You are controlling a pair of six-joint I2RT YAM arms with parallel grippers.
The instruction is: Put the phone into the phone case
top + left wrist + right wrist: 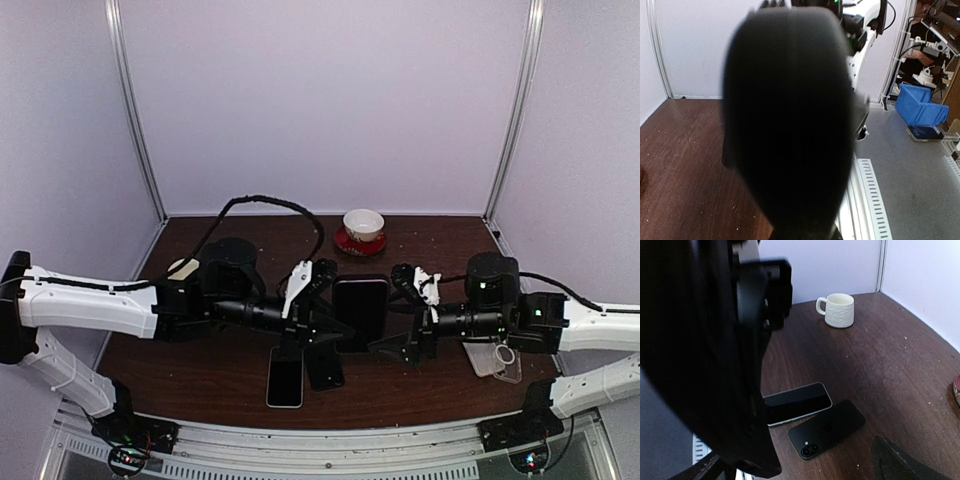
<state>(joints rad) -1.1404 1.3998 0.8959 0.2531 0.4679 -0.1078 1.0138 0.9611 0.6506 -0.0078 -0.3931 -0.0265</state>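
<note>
Phone (360,310) aloft, clear case (497,358) lying right, cup (363,225) behind

Cream mug (839,310) and a cup (363,222) on red saucer (347,244) — both on brown table (200,380)

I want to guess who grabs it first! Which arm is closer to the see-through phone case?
Right. The right gripper hangs just left of the clear case, with its arm right beside it. The left gripper is farther left, past the raised black phone.
</note>
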